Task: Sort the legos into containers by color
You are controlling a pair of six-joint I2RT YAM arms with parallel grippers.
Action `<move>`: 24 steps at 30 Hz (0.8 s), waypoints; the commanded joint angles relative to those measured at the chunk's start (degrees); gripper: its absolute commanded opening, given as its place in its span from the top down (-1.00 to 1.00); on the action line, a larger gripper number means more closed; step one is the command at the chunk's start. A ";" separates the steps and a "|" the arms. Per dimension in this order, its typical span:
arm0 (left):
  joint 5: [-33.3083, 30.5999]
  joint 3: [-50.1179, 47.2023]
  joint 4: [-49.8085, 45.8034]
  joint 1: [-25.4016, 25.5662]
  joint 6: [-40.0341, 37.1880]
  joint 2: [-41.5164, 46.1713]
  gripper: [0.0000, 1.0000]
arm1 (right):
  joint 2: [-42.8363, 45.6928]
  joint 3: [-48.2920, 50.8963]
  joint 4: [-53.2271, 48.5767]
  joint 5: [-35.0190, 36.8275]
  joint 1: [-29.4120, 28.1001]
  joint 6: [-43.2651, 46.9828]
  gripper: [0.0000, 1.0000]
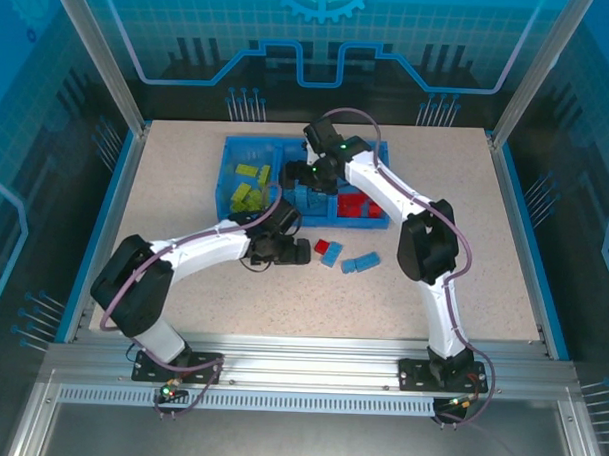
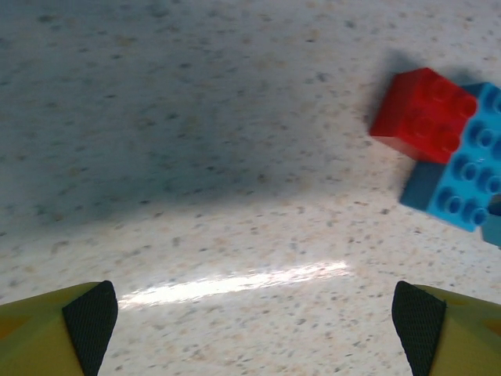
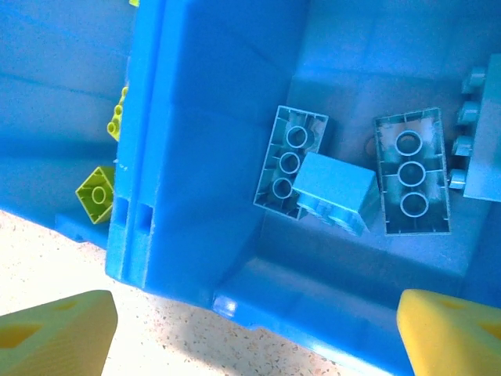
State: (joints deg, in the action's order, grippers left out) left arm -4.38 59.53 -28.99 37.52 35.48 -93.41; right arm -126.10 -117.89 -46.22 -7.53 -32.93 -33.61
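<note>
Left end effector [image 1: 300, 250] is hovering low over the tabletop [image 1: 176, 193], just in front of the tray [image 1: 230, 153]. I am reading its fingers [image 2: 88, 323] as spread wide, with only bare tabletop between them. Just right of it, also in front of the tray, a loose red brick [image 1: 329, 249] is lying studs up and touching one of the loose light blue bricks [image 1: 361, 262]; my left wrist view is showing that contact clearly.

Right end effector [image 1: 294, 175] is hanging over the tray's middle compartment. Its fingers [image 3: 55, 333] are also standing wide apart and gripping nothing.

Inside the tray, I am seeing yellow-green bricks [image 1: 248, 184] lying in the left compartment, sorted light blue bricks [image 3: 411, 174] lying in the middle one, several of them studs down, and sorted red bricks [image 1: 357, 207] lying in the right one.
</note>
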 commanded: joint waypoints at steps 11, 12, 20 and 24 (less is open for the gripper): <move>1.13 13.02 0.88 7.02 -3.22 -13.06 -0.74 | 31.79 35.49 7.01 7.52 4.18 3.70 -0.79; 1.12 13.61 0.72 7.38 -3.48 -13.86 -0.72 | 33.70 37.61 7.08 7.55 5.51 3.68 -0.80; -2.38 20.64 -3.61 9.59 -3.79 -21.35 -0.57 | 46.68 50.02 5.81 6.93 16.30 4.80 -0.80; -2.80 20.72 -3.44 9.68 -3.32 -22.47 -0.48 | 50.77 53.35 5.34 6.13 19.96 5.65 -0.82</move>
State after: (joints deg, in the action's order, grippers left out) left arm -5.26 79.64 -28.80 46.85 32.62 -113.73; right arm -77.65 -66.50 -39.59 -0.40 -14.72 -29.43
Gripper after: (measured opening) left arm 0.747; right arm 0.906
